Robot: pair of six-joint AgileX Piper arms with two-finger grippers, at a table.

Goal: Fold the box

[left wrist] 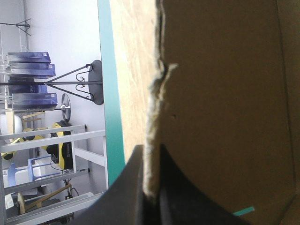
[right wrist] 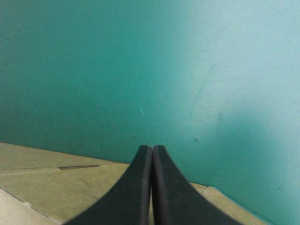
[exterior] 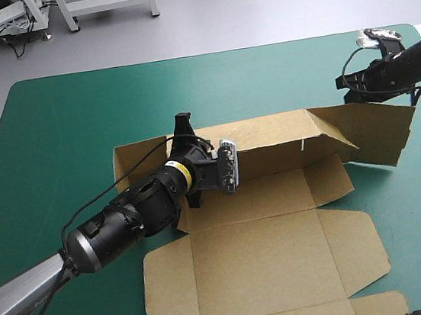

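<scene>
The brown box (exterior: 261, 259) lies unfolded mid-table, its base and near flaps flat. Its far long wall (exterior: 270, 139) stands partly raised, and a right end flap (exterior: 376, 133) tilts up off the cover. My left gripper (exterior: 183, 124) is at the left part of that far wall, and the left wrist view has its black fingers (left wrist: 133, 187) all but shut on the board's frayed edge (left wrist: 157, 93). My right gripper (exterior: 350, 93) hovers just beyond the right end flap, with its fingers (right wrist: 140, 183) shut in one arch, board (right wrist: 70, 183) below them and nothing seen between them.
The teal-green cover (exterior: 61, 130) stretches wide to the left of the box and beyond it. The box's near flap (exterior: 379, 307) reaches the table's front edge. My right gripper is close to the table's far right corner (exterior: 410, 29).
</scene>
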